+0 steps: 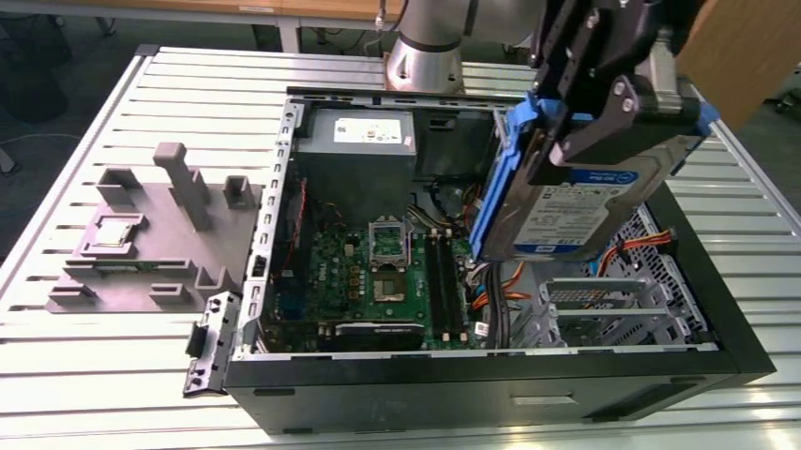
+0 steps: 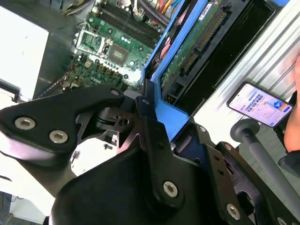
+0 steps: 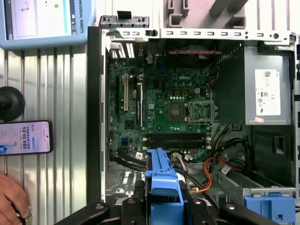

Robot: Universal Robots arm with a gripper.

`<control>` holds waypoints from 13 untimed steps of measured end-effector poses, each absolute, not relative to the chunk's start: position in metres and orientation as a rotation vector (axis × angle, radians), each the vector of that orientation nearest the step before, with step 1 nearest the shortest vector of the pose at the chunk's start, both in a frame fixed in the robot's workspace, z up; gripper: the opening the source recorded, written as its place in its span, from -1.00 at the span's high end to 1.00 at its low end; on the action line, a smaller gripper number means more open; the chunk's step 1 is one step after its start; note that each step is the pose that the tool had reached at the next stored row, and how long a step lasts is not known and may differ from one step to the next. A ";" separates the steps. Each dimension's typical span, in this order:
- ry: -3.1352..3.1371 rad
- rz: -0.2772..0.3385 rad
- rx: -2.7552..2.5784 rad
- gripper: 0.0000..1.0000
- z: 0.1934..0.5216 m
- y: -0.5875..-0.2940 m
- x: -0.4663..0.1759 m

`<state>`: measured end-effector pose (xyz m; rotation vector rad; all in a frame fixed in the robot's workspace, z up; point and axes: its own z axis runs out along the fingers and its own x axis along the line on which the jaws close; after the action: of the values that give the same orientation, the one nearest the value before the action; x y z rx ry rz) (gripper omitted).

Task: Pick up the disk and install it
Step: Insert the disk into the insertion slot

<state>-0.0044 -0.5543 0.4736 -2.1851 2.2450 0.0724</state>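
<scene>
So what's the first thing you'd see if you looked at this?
The gripper holds the disk, silver with blue rails, tilted in the air above the open computer case. Below it, the green motherboard lies bare inside, and a grey holder sits on the table at the exterior view's left.

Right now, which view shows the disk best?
The exterior view: the disk hangs tilted in the gripper above the open computer case, label and blue rails facing the camera. The second wrist view shows its circuit-board side obliquely; the first wrist view shows one blue rail end.
</scene>
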 end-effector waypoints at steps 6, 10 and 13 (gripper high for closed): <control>2.245 0.072 -2.185 0.26 0.472 -0.557 0.014; 2.245 0.072 -2.185 0.26 0.471 -0.561 0.022; 2.245 0.072 -2.185 0.26 0.469 -0.564 0.029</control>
<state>0.0292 -0.5644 0.4692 -2.1848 2.2453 0.0725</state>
